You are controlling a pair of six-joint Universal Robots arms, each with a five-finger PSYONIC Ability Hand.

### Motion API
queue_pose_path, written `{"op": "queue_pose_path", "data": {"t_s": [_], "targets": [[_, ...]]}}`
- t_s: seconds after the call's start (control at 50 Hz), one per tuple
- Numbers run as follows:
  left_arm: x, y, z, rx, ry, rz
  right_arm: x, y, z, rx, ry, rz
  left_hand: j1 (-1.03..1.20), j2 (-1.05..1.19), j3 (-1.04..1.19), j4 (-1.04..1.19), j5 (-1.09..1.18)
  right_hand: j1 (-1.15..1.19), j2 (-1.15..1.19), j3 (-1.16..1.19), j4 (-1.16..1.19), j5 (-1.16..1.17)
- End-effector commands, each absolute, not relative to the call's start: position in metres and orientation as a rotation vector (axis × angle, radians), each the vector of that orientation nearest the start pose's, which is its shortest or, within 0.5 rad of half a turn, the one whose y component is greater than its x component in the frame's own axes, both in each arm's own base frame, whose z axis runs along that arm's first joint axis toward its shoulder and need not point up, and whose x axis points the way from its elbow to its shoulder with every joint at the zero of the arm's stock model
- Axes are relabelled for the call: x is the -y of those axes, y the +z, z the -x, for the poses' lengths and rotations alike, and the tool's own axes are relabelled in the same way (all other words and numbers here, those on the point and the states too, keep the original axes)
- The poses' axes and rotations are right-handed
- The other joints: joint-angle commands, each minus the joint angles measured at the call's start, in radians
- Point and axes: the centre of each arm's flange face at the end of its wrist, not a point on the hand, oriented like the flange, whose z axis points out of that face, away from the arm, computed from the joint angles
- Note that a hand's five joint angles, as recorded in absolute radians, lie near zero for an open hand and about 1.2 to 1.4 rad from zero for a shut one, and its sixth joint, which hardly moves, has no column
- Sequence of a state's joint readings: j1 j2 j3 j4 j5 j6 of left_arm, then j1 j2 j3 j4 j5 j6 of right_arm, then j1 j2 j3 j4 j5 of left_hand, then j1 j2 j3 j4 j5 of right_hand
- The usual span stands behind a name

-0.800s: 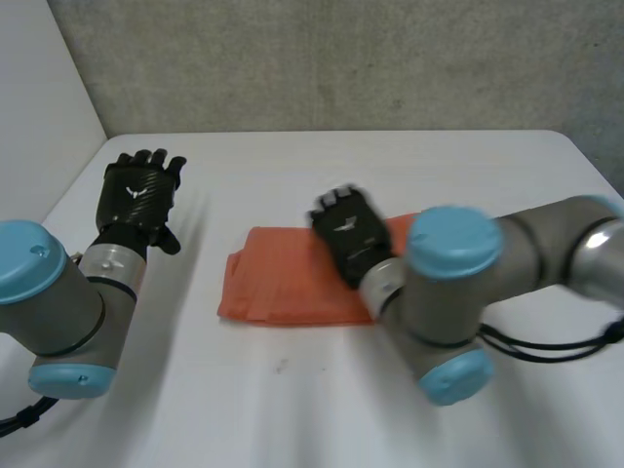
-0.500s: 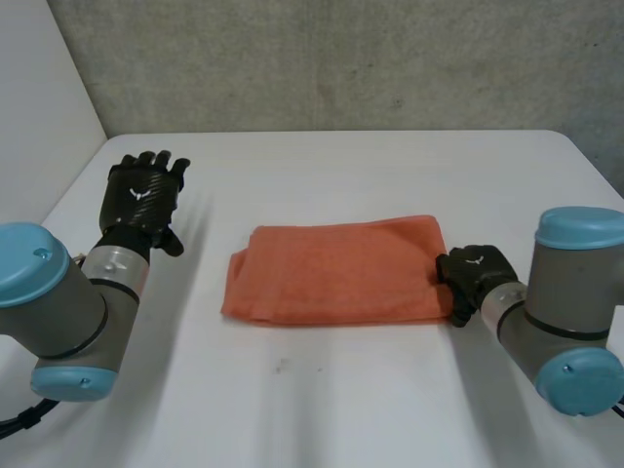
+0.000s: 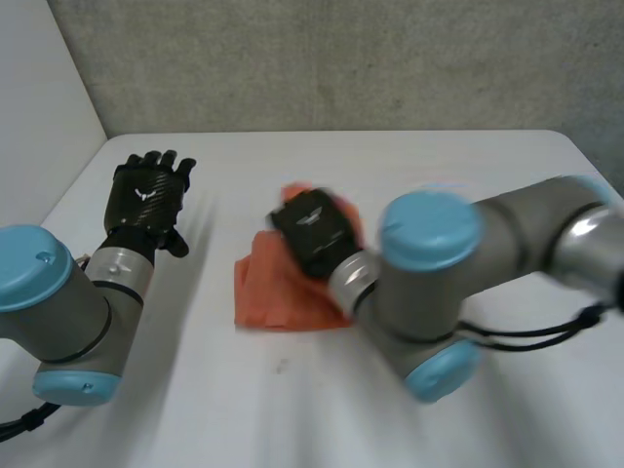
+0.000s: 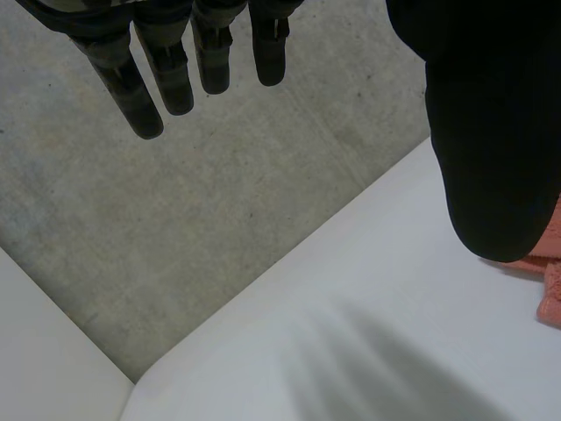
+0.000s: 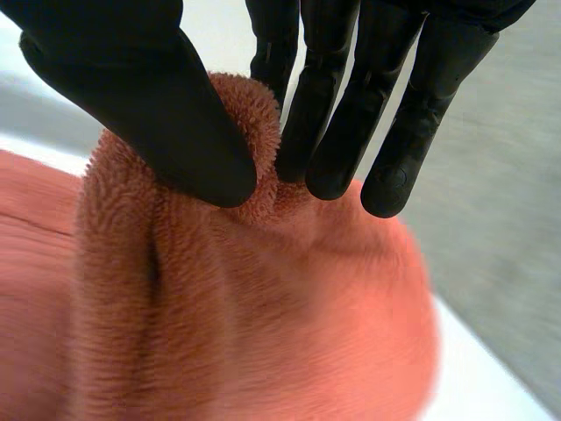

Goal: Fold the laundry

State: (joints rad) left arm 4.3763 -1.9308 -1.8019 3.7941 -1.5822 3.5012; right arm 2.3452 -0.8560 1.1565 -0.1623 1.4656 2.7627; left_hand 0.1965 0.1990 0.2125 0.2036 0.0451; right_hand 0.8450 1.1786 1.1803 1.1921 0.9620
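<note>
An orange towel (image 3: 276,289) lies folded on the white table (image 3: 292,409), its right part lifted and carried over to the left. My right hand (image 3: 314,234) is above the towel's middle, pinching a bunched edge of the orange towel (image 5: 219,289) between its thumb (image 5: 149,96) and straight fingers (image 5: 329,96). My left hand (image 3: 146,193) hovers over the table to the left of the towel, its fingers (image 4: 166,61) straight and apart from the thumb (image 4: 491,132), holding nothing. A bit of the towel (image 4: 548,281) peeks out beside that thumb.
A grey concrete wall (image 3: 341,58) runs behind the table's far edge, and a white panel (image 3: 39,107) closes the left side. My right arm (image 3: 458,283) reaches across the table's right half, over the front of the towel.
My right hand has taken the towel's right edge and swept left with it, folding that part over the rest. The left hand has stayed nearly still.
</note>
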Motion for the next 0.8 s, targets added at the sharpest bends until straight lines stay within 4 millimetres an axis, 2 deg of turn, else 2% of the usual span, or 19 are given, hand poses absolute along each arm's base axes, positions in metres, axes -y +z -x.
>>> {"op": "queue_pose_path", "data": {"t_s": [0.02,0.04,0.08,0.12,0.2,0.28,0.32,0.34,0.36,0.42,0.44,0.52,0.6,0.72,0.8], "targets": [[0.298,0.184,0.242,-2.006,-2.279,-0.717,0.186,0.137,-0.435,-1.696,-1.662,1.378,-0.022,-0.024,-0.038,-0.029,-0.045,-0.064,-0.398,-0.399,-0.411,-0.356],[0.298,0.185,0.242,-2.003,-2.282,-0.716,0.190,0.142,-0.434,-1.718,-1.701,1.356,-0.022,-0.024,-0.038,-0.029,-0.045,-0.512,-0.845,-0.847,-0.859,-0.803],[0.299,0.186,0.242,-1.999,-2.288,-0.713,0.196,0.147,-0.430,-1.767,-1.753,1.319,-0.022,-0.024,-0.038,-0.029,-0.045,-0.668,-1.002,-1.004,-1.016,-0.960],[0.300,0.191,0.243,-1.992,-2.301,-0.710,0.205,0.156,-0.423,-1.844,-1.824,1.245,-0.022,-0.024,-0.038,-0.029,-0.045,-0.670,-1.004,-1.006,-1.018,-0.962],[0.295,0.203,0.257,-1.980,-2.346,-0.749,0.225,0.176,-0.405,-1.940,-1.891,1.073,-0.021,-0.024,-0.037,-0.028,-0.044,-0.670,-1.004,-1.006,-1.018,-0.962],[0.286,0.213,0.278,-2.033,-2.407,-0.779,0.244,0.174,-0.386,-2.005,-1.796,0.900,-0.004,-0.006,-0.020,-0.011,-0.027,-0.670,-1.004,-1.006,-1.018,-0.962],[0.280,0.215,0.287,-2.122,-2.427,-0.765,0.248,0.172,-0.383,-2.015,-1.750,0.872,0.002,0.000,-0.014,-0.005,-0.021,-0.670,-1.004,-1.006,-1.018,-0.962],[0.278,0.214,0.290,-2.166,-2.426,-0.758,0.250,0.170,-0.381,-2.020,-1.727,0.864,0.002,0.000,-0.014,-0.005,-0.021,-0.670,-1.004,-1.006,-1.018,-0.962],[0.274,0.207,0.297,-2.274,-2.399,-0.751,0.252,0.168,-0.379,-2.029,-1.681,0.856,0.005,0.003,-0.011,-0.002,-0.018,-0.670,-1.004,-1.006,-1.018,-0.962],[0.265,0.190,0.309,-2.436,-2.324,-0.758,0.256,0.165,-0.375,-2.053,-1.621,0.856,0.005,0.003,-0.011,-0.002,-0.018,-0.670,-1.004,-1.006,-1.018,-0.962],[0.259,0.177,0.316,-2.528,-2.246,-0.777,0.260,0.157,-0.373,-2.083,-1.584,0.862,0.005,0.003,-0.011,-0.002,-0.018,-0.670,-1.004,-1.006,-1.018,-0.962],[0.255,0.150,0.313,-2.634,-2.032,-0.765,0.265,0.130,-0.373,-2.166,-1.481,0.890,0.008,0.006,-0.008,0.001,-0.015,-0.670,-1.004,-1.006,-1.018,-0.962],[0.256,0.128,0.295,-2.639,-1.804,-0.648,0.266,0.120,-0.371,-2.237,-1.400,0.914,-0.006,-0.009,-0.022,-0.014,-0.030,-0.670,-1.004,-1.006,-1.018,-0.962],[0.261,0.130,0.280,-2.629,-1.769,-0.578,0.268,0.126,-0.369,-2.251,-1.390,0.907,-0.022,-0.024,-0.038,-0.029,-0.045,-0.670,-1.004,-1.006,-1.018,-0.962],[0.261,0.156,0.280,-2.607,-1.881,-0.582,0.269,0.152,-0.368,-2.205,-1.452,0.869,-0.022,-0.024,-0.038,-0.029,-0.045,-0.670,-1.004,-1.006,-1.018,-0.962]]}}
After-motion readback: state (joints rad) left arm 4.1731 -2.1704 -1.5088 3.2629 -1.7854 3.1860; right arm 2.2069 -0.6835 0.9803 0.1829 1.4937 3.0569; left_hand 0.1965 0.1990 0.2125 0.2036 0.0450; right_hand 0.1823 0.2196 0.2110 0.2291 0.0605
